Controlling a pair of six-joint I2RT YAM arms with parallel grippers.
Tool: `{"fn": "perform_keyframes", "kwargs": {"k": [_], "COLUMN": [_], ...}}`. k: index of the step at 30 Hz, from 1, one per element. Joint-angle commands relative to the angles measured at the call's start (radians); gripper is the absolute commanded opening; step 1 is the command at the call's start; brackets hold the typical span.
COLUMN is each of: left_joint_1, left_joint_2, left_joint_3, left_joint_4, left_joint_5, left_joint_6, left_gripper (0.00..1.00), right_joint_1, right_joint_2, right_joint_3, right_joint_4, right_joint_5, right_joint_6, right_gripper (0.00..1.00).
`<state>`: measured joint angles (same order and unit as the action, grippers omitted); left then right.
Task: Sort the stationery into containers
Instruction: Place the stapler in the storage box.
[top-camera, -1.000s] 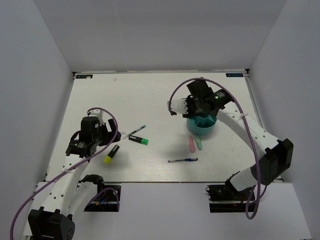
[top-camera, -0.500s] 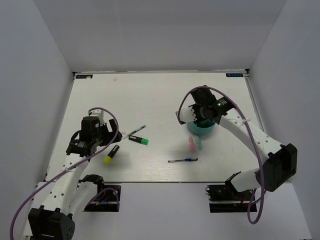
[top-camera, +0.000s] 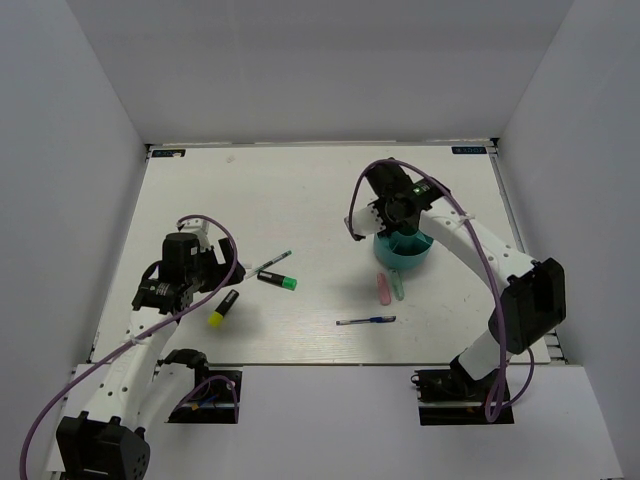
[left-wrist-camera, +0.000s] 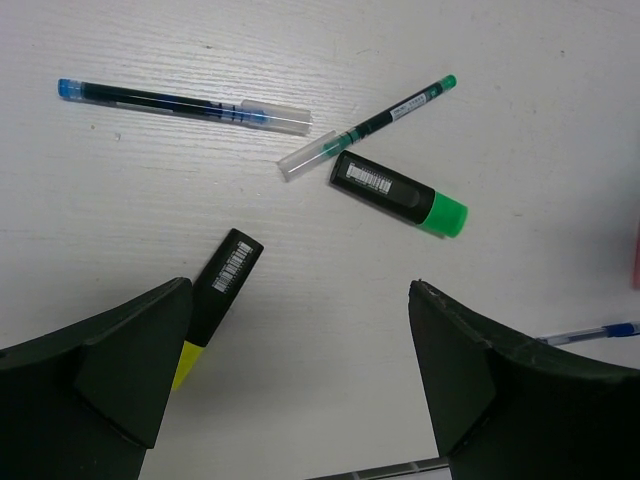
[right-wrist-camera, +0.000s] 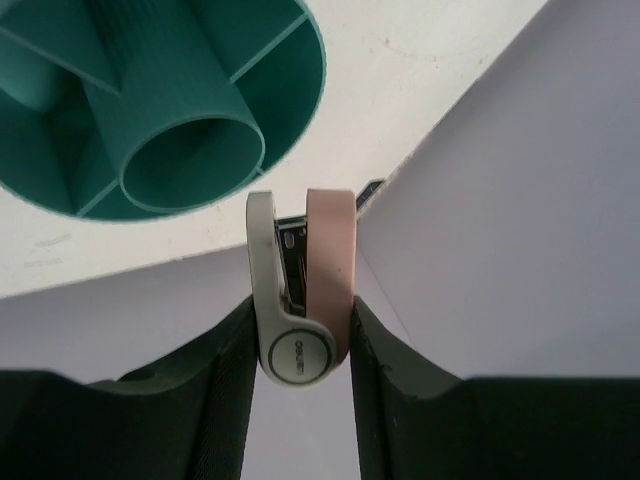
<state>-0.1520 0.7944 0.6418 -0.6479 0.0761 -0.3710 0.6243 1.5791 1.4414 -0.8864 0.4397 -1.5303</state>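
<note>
My right gripper (right-wrist-camera: 300, 306) is shut on a small white-and-pink stapler (right-wrist-camera: 325, 250), held in the air just beside the round teal organiser (right-wrist-camera: 312, 60) with its central tube (right-wrist-camera: 190, 150). From above, the right gripper (top-camera: 398, 222) hovers over the organiser (top-camera: 405, 255). My left gripper (left-wrist-camera: 300, 290) is open above bare table, its left finger next to a yellow-capped highlighter (left-wrist-camera: 225, 280). A green-capped highlighter (left-wrist-camera: 398, 195), a green pen (left-wrist-camera: 370, 125) and a blue pen (left-wrist-camera: 180, 103) lie beyond it.
A pink marker (top-camera: 382, 289) and a pale green marker (top-camera: 397, 287) lie side by side just in front of the organiser. Another blue pen (top-camera: 366, 321) lies nearer the front edge. White walls close in the table on three sides.
The right wrist has swung about above the organiser, keeping the stapler in its grip. The left arm and the items on the table have not moved.
</note>
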Motion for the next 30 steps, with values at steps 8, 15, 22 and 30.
{"fn": "perform_keyframes", "kwargs": {"k": [8, 15, 22, 30], "left_joint_1": [0.003, 0.003, 0.005, 0.003], "left_joint_2": [-0.024, -0.024, -0.026, -0.027], "left_joint_3": [0.010, 0.009, 0.007, 0.010], "left_joint_4": [0.025, 0.025, 0.027, 0.025], "left_joint_5": [0.033, 0.031, 0.033, 0.036], "left_joint_6": [0.003, 0.003, 0.004, 0.003], "left_gripper": [0.99, 0.99, 0.99, 0.99], "right_joint_1": [-0.002, -0.005, -0.008, -0.018], "right_joint_2": [0.009, 0.036, 0.062, 0.081], "right_joint_3": [0.027, -0.006, -0.045, -0.087], "right_joint_4": [-0.095, -0.086, -0.085, -0.066], "right_joint_5": [0.114, 0.143, 0.166, 0.205], "right_joint_6": [-0.175, -0.186, -0.188, -0.208], "right_gripper": [0.04, 0.04, 0.04, 0.07]}}
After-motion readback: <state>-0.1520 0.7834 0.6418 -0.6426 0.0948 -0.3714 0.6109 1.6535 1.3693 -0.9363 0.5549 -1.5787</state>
